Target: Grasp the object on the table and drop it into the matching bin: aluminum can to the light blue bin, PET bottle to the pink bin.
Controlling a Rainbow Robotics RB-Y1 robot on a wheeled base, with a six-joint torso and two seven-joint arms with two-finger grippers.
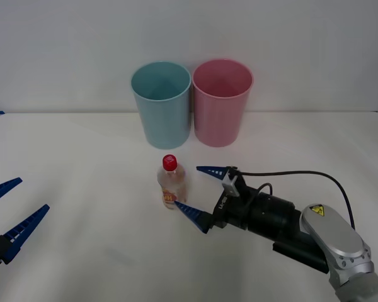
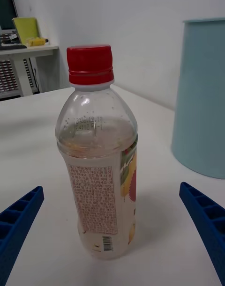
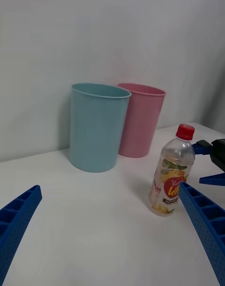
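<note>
The PET bottle (image 1: 171,184), clear with a red cap and a white-and-orange label, stands upright on the white table (image 1: 82,157), in front of the two bins. Behind it stand the light blue bin (image 1: 161,104) and, to its right, the pink bin (image 1: 222,100). My right gripper (image 1: 188,186) is open just right of the bottle, one finger on each side, not touching it. In the right wrist view the bottle (image 2: 98,164) stands close between the spread fingers of that gripper (image 2: 111,187). My left gripper (image 1: 34,193) hangs open at the table's left edge, far from the bottle (image 3: 171,176).
A plain wall rises right behind the bins. The right arm's black cable (image 1: 302,173) loops above the table at the right. A desk with a yellow item (image 2: 26,28) stands off in the room. Bare tabletop lies between the left gripper and the bottle.
</note>
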